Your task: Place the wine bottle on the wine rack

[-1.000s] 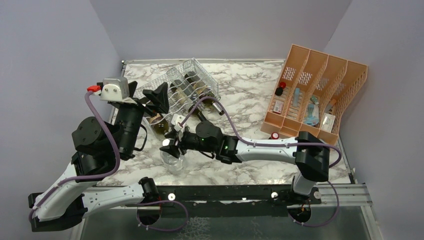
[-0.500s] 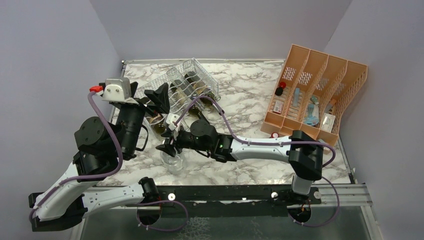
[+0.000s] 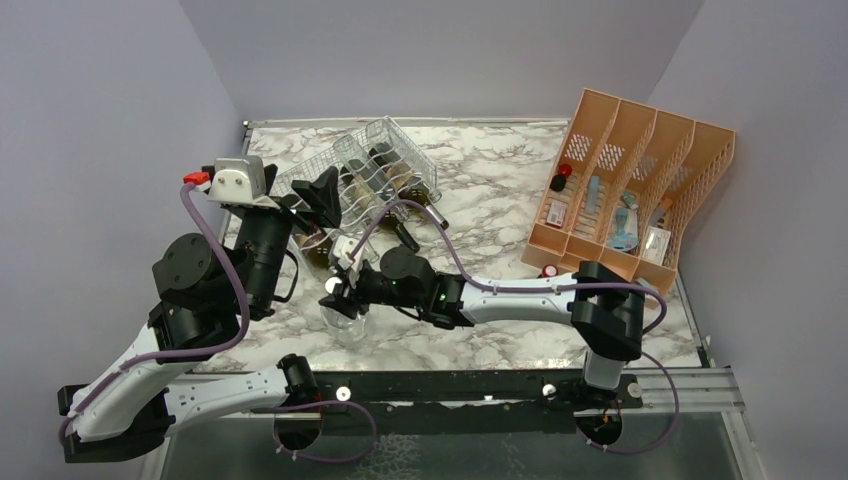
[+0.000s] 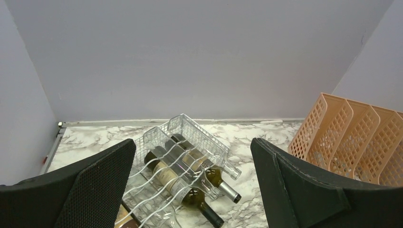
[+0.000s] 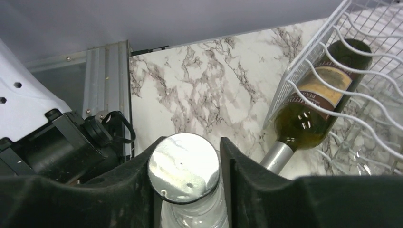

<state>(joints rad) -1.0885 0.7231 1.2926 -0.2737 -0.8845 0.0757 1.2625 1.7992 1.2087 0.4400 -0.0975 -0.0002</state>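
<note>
Gripping the wine bottle [image 5: 183, 170] securely is the step in hand, as I read it. It is a clear glass bottle with a silver cap, standing upright on the counter [image 3: 520, 190] near the front, just short of the wine rack [image 3: 375, 160] and well apart from the orange organizer [image 3: 640, 180] at the far right. My right gripper [image 5: 189, 151] has its jaws on either side of the cap and, as far as I can see, pressed to both flanks, so I call it a pinch on the bottle top; how firm it is I cannot judge. A smooth round cap is a poor handhold, so I would want a solid squeeze before lifting, then raise it straight up and slowly, watching for the body swinging or slipping. The rack already carries bottles lying down, and a dark green bottle [image 5: 323, 95] pokes its neck out near my grip, so I would clear that neck on the way up and tip my bottle level only once it is over a free wavy trough.

The right arm lies stretched low across the counter toward the left, wrist nearly level at the bottle top. The left arm is folded up high, the left gripper [image 3: 310, 198] hanging above the near end of the rack, jaws spread wide and holding nothing
</note>
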